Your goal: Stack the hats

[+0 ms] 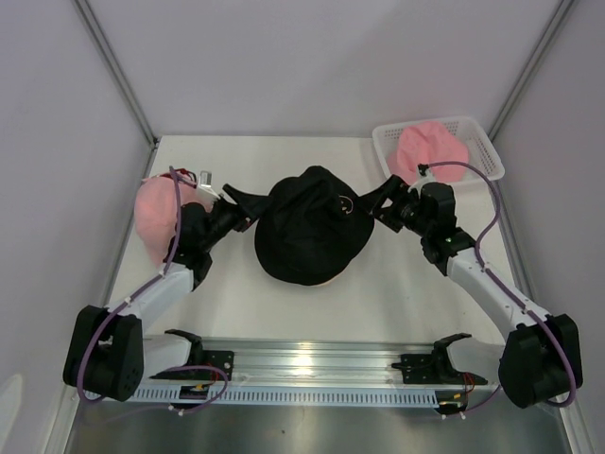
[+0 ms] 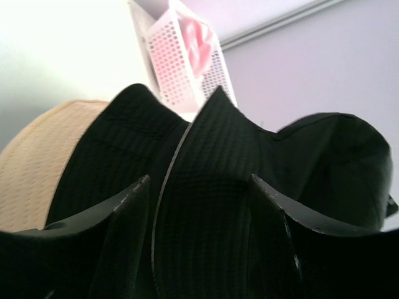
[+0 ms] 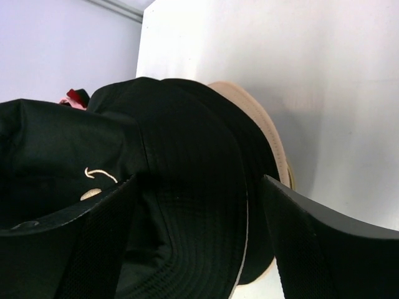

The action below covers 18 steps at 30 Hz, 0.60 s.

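Note:
A black bucket hat [image 1: 312, 227] lies mid-table on top of a tan hat [image 2: 37, 168], whose brim shows as a thin rim [image 3: 268, 124]. My left gripper [image 1: 248, 203] is at the black hat's left brim; in the left wrist view its jaws [image 2: 199, 180] are open, astride a raised fold of that brim. My right gripper [image 1: 378, 203] is at the right brim, open [image 3: 199, 180] with black fabric between its fingers, near the small white logo [image 3: 100, 174]. A pink hat [image 1: 156, 218] lies at the left under my left arm. Another pink hat [image 1: 430, 147] sits in the basket.
The white mesh basket [image 1: 482, 142] stands at the back right corner. A bit of red fabric [image 1: 189, 177] shows behind the left pink hat. Grey walls close in the table at the back and both sides.

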Each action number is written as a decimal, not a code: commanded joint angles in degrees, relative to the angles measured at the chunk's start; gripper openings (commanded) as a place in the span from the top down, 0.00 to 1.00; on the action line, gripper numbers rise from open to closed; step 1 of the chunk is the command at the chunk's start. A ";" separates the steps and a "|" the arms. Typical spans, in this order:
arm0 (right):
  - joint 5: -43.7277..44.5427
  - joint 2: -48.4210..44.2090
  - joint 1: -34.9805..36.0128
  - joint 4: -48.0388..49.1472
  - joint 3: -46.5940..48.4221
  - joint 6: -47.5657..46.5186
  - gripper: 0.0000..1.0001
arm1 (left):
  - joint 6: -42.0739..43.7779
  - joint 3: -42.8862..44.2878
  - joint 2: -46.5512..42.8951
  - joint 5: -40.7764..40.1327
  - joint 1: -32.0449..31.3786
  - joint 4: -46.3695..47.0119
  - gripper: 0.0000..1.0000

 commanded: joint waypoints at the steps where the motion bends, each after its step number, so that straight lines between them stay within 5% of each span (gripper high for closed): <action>1: -0.02 1.39 1.60 4.77 0.12 1.31 0.19 | -1.50 -0.64 0.87 3.53 0.49 8.56 0.34; 7: 0.33 4.30 3.18 6.00 0.47 1.49 0.31 | -0.80 -1.35 0.43 3.98 0.58 9.36 0.48; 10: 0.94 5.09 3.53 6.09 0.91 1.31 0.38 | -0.62 -1.52 -0.01 3.54 0.66 8.84 0.67; 13: 1.56 5.00 3.71 5.92 0.91 1.57 0.44 | 0.16 -2.05 -1.41 1.78 0.84 6.91 0.97; 18: 3.14 3.60 3.97 4.86 0.82 1.75 0.66 | 2.62 -2.32 -6.68 -0.42 0.93 -0.19 0.99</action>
